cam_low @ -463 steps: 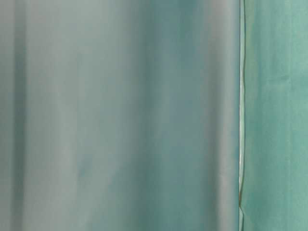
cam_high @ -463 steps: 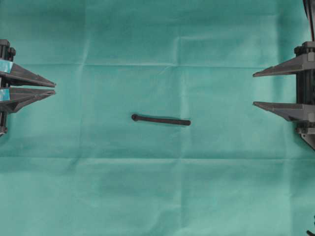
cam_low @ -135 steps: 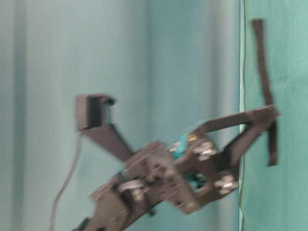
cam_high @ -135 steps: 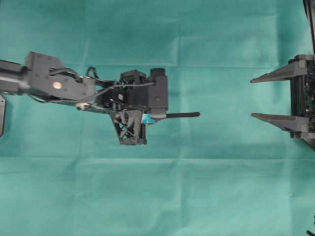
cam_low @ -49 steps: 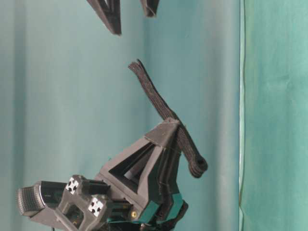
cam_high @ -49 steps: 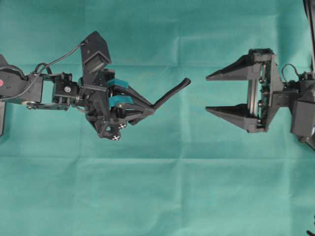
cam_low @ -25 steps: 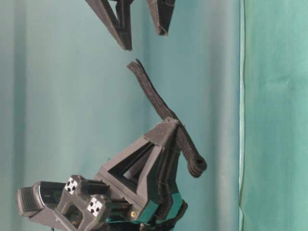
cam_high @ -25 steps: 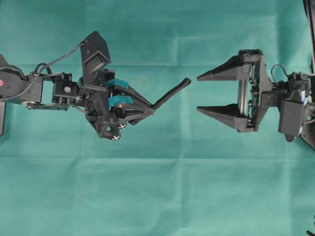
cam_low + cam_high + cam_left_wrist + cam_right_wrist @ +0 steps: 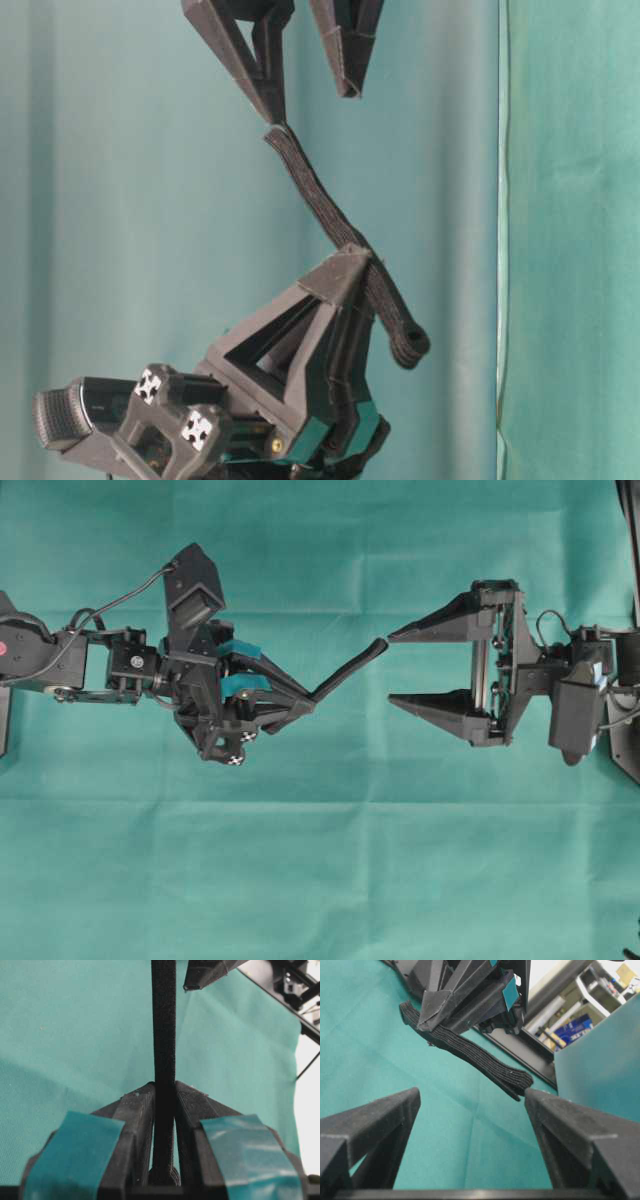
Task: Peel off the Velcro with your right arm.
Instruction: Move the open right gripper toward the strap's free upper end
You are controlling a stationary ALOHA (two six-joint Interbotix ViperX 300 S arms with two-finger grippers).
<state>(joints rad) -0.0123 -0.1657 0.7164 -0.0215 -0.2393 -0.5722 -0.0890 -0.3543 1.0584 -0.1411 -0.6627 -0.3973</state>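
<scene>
The Velcro (image 9: 350, 667) is a thin black strip held up above the green cloth, slanting up to the right. My left gripper (image 9: 305, 702), with teal tape on its fingers, is shut on it near the rounded end, as the left wrist view (image 9: 164, 1087) shows. The strip (image 9: 163, 1025) runs straight out between the fingers. My right gripper (image 9: 392, 668) is open, with plain black fingers. Its far fingertip meets the strip's free end. In the right wrist view the Velcro (image 9: 480, 1057) ends at the right finger's tip, beside the open gap (image 9: 472, 1092).
A green cloth (image 9: 320, 860) covers the table. A green backdrop (image 9: 120, 200) stands behind the arms in the table-level view. A black frame bar (image 9: 520, 1055) and shelving clutter lie beyond the cloth's edge. The left arm's body (image 9: 110, 665) extends to the left edge.
My right gripper has moved left, still open, until one fingertip reaches the Velcro's free end. The left gripper has lifted the strip off the cloth.
</scene>
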